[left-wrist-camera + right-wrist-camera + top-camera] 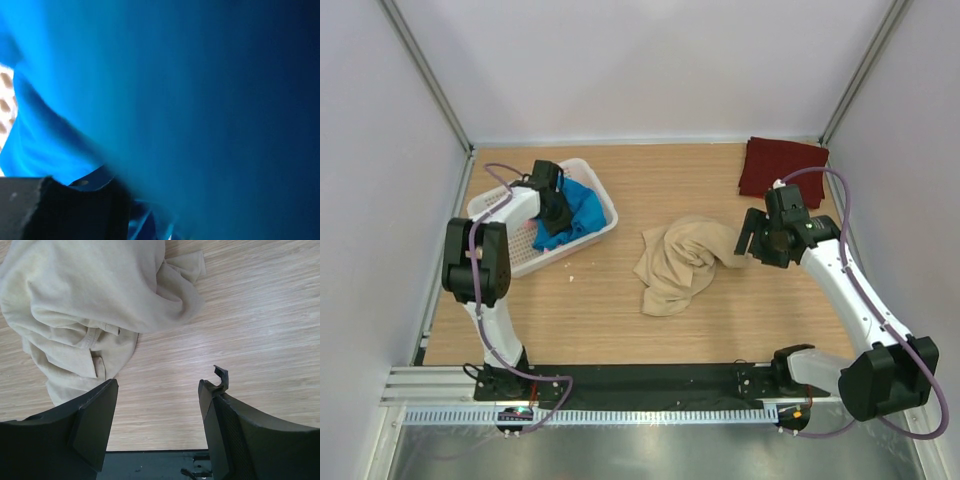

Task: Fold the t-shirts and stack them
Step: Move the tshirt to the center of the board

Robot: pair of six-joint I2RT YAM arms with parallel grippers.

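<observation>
The bright blue t-shirt [582, 210] lies bunched in the white lattice basket [520, 250] at the back left. My left gripper [555, 212] is pushed down into it. In the left wrist view blue cloth [200, 100] fills the picture and only one dark finger [65, 210] shows, so its jaws are hidden. The tan t-shirt [678, 262] lies crumpled mid-table. My right gripper [748, 240] stands open just right of it, its jaws over bare wood [159, 387] beside the tan cloth [85, 305]. A maroon t-shirt [782, 167] lies folded at the back right.
The basket sits at an angle near the left wall. Grey walls and metal posts close the table [610, 310] on three sides. A small white scrap [570, 268] lies in front of the basket. The arms' black base rail [650, 385] runs along the near edge.
</observation>
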